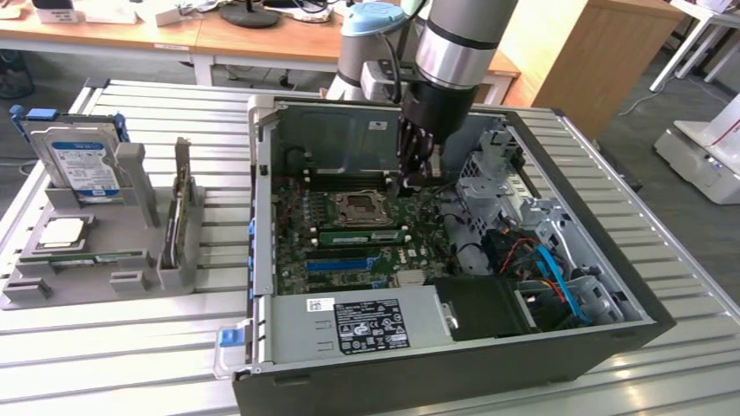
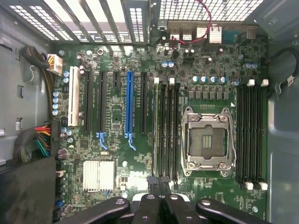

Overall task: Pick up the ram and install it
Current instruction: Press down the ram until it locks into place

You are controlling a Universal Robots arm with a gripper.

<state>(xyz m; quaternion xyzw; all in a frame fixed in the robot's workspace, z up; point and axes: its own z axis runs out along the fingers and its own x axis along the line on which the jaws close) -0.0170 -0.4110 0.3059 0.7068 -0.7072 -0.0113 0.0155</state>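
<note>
The ram is sitting in a memory slot of the motherboard, a thin green stick running alongside the processor socket. In the exterior view it is showing below my gripper, just past the socket. I am not gripping it. I am holding my fingers fully closed, tip against tip, with nothing between them. Whether the tips are touching the stick I cannot tell.

Seen from my wrist, my gripper is pointing straight down at one end of the bank of black memory slots lying just beside the socket. A second bank of slots is lying beyond the socket, well apart from my fingertips. On the opposite side of my fingertips, the long blue slot is running parallel to the memory slots. A ribbed silver heatsink is sitting near it, a little farther from my fingertips.

All of this is lying inside the open computer case that I am reaching down into. The power supply with its black label is filling the end of the case farthest from my fingers in the exterior view.

Well away from my fingers, toward the exterior view's left and outside the case, a grey rack is holding a hard drive upright. Rack and case are both resting on the slatted metal table.
</note>
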